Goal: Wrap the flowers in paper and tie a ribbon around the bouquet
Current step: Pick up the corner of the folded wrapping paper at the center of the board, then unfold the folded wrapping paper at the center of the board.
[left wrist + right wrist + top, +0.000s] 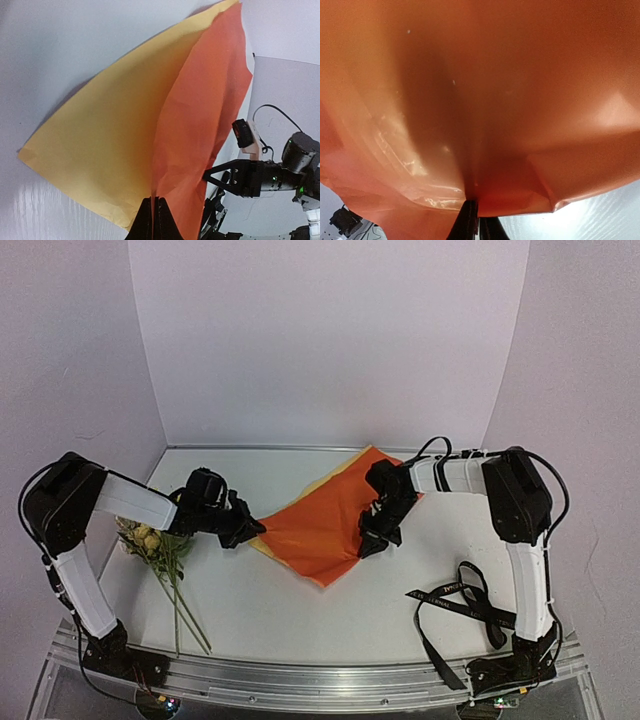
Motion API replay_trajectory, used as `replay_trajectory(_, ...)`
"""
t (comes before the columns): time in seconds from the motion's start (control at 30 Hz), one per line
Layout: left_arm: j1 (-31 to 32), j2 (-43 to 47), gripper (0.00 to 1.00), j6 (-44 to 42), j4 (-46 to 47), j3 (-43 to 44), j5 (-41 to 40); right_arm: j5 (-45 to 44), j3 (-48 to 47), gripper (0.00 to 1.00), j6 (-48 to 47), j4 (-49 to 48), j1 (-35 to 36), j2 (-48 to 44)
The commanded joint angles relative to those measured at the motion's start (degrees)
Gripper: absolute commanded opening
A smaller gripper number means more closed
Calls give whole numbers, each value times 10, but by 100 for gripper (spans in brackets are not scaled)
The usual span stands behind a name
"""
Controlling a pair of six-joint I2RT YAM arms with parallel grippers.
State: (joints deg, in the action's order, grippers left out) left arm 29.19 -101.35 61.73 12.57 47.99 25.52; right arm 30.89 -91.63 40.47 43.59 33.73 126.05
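The left arm (130, 502) and right arm (452, 476) pair black joint housings with white-wrapped links; thin black cables (433, 443) loop behind the wrists; fingers (149, 220) are black, tapering.

The white table (300, 610) carries the orange paper (320, 530) at its middle, running toward the back wall, the flowers (150, 540) at the left edge with stems pointing to the near side, and the black ribbon (460, 605) looped at the near right, well apart from both.

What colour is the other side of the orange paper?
Pale yellow. The paper shows that side best in the left wrist view.
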Motion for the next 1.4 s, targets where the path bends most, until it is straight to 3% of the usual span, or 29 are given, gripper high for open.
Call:
replay_trajectory(0.0, 0, 149, 0, -55, -64, -32, -90, -11, -67, 29, -8, 25, 24, 26)
replay_trajectory(0.07, 11, 209, 0, -77, -109, -45, -147, -11, -87, 47, -4, 30, 34, 34)
replay_trajectory(0.17, 27, 287, 0, -118, -151, -45, -188, -21, -90, 60, 3, 34, 41, 21)
replay_trajectory(0.27, 38, 336, 0, -176, -154, -34, -192, -54, -50, 64, 6, 33, 42, -21)
replay_trajectory(0.37, 43, 342, 0, -266, -143, -3, -122, -96, 5, 61, 8, 29, 42, -67)
replay_trajectory(0.5, 89, 293, 0, -382, -174, 66, -18, -146, 79, 59, 23, 6, 42, -140)
replay_trajectory(0.63, 174, 201, 0, -482, -257, 157, 7, -207, 146, 62, 44, -17, 42, -216)
replay_trajectory(0.9, 276, 68, 0, -555, -316, 276, 27, -288, 219, 83, 73, -25, 32, -369)
replay_trajectory(1.13, 327, -22, 0, -582, -353, 349, 41, -212, 199, 92, 30, -24, 29, -408)
replay_trajectory(1.37, 331, -31, 0, -580, -344, 364, 34, -125, 200, 90, 8, -70, 29, -412)
